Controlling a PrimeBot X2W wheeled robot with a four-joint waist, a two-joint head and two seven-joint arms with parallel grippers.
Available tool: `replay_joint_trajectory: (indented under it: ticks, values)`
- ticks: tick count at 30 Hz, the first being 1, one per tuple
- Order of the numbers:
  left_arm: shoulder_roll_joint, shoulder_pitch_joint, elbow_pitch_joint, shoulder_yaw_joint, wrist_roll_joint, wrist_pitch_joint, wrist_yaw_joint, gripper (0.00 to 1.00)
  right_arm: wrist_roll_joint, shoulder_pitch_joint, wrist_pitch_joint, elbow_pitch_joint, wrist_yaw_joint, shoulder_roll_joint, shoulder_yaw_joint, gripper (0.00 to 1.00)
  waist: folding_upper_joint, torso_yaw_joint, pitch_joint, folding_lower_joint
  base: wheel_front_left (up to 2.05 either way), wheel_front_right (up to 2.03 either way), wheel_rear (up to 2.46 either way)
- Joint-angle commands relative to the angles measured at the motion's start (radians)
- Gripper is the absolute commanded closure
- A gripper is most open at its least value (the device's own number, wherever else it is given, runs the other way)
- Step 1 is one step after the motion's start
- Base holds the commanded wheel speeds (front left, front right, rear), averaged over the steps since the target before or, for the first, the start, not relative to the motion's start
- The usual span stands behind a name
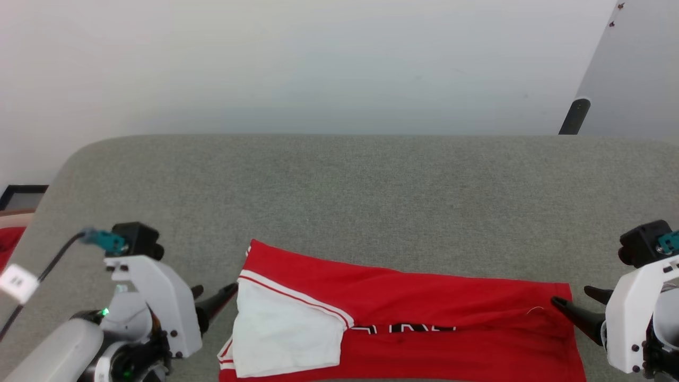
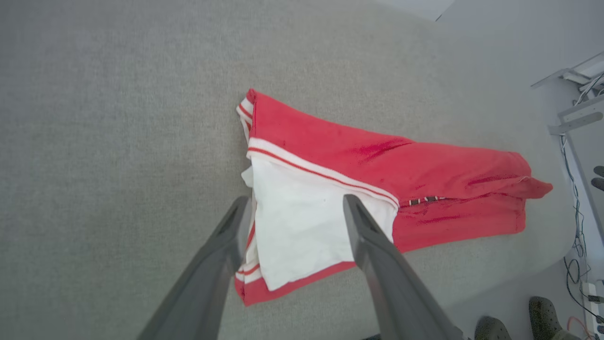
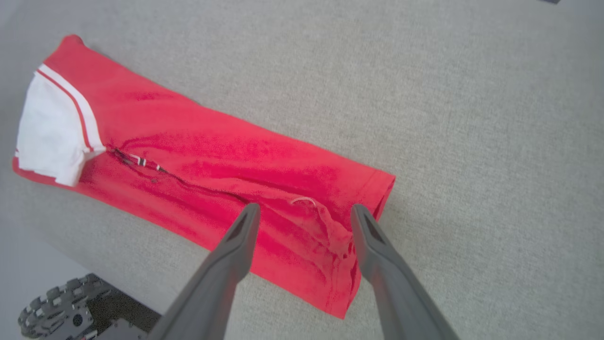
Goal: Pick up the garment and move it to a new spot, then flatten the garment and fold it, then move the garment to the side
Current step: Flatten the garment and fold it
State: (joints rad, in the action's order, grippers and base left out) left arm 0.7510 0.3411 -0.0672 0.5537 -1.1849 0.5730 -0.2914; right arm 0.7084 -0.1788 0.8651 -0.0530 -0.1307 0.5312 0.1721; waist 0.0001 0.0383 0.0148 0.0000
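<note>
garment point(image 1: 424, 313): folded lengthwise into a long red band, lying flat on the grey padded surface point(image 1: 371, 185) at 6 o'clock in the head view, close to the near edge. the white sleeve point(image 1: 286, 329) sits on top at the 9 o'clock end. the hem end points to 3 o'clock. a strip of black lettering shows along the fold line.

left gripper point(image 1: 216, 289): at 8 o'clock, jaws spread wide, nothing held. in the left wrist view its fingers straddle the sleeve from above.

right gripper point(image 1: 571, 295): at 4 o'clock, jaws spread wide, nothing held. in the right wrist view its fingers bracket the rumpled hem corner.

handling, as judged:
- light, soft, limp knit with no stiffness; any unsupported span will sag.
- stacked layers are likely to slide apart if only the top layer is pinched.
- the hem corner is wrinkled and may need smoothing.

recommended hold: pinch through all layers at both short ends, at 9 and 3 o'clock, near the far corners. lift both ends level, so the fold does not open.
</note>
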Motion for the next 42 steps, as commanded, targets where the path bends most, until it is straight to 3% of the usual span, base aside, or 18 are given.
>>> replay_joint_trajectory:
  ticks: [1,3,7,11,17,27,42]
  values:
    - [-0.005,-0.031,-0.004,-0.018,0.016,-0.059,0.029,0.0,-0.02,0.024,-0.024,-0.005,0.0,-0.02,-0.023,0.0,-0.0001,0.002,0.006,0.0,0.0,0.0,0.0]
    - [-0.007,-0.045,0.0,-0.03,0.019,-0.094,0.038,0.0,-0.025,0.032,-0.035,-0.008,0.0,-0.029,-0.03,0.0,-0.0001,0.003,0.008,0.0,0.0,0.0,0.0]
    - [-0.015,-0.1,0.008,-0.069,0.049,-0.253,0.106,0.0,-0.048,0.069,-0.082,-0.001,0.0,-0.057,-0.067,0.0,-0.0001,0.01,0.015,0.0,0.0,0.0,0.0]
    - [-0.036,-0.183,0.04,-0.134,0.086,-0.477,0.166,0.0,-0.08,0.111,-0.108,0.032,0.0,-0.084,-0.113,0.0,-0.0001,0.022,0.021,0.0,0.0,0.0,0.0]
    - [-0.059,-0.271,0.086,-0.18,0.124,-0.676,0.202,0.0,-0.104,0.133,-0.093,0.075,0.0,-0.104,-0.166,0.0,-0.0001,0.046,0.022,0.0,0.0,0.0,0.0]
    - [-0.123,-0.346,0.161,-0.236,0.159,-0.822,0.238,0.0,-0.129,0.117,-0.032,0.121,0.0,-0.106,-0.221,0.0,-0.0001,0.088,0.018,0.0,0.0,0.0,0.0]
    - [-0.309,-0.374,0.226,-0.39,0.261,-0.838,0.335,0.0,-0.174,0.063,0.11,0.225,0.0,-0.118,-0.3,0.0,-0.0001,0.164,-0.06,0.0,0.0,0.0,0.0]
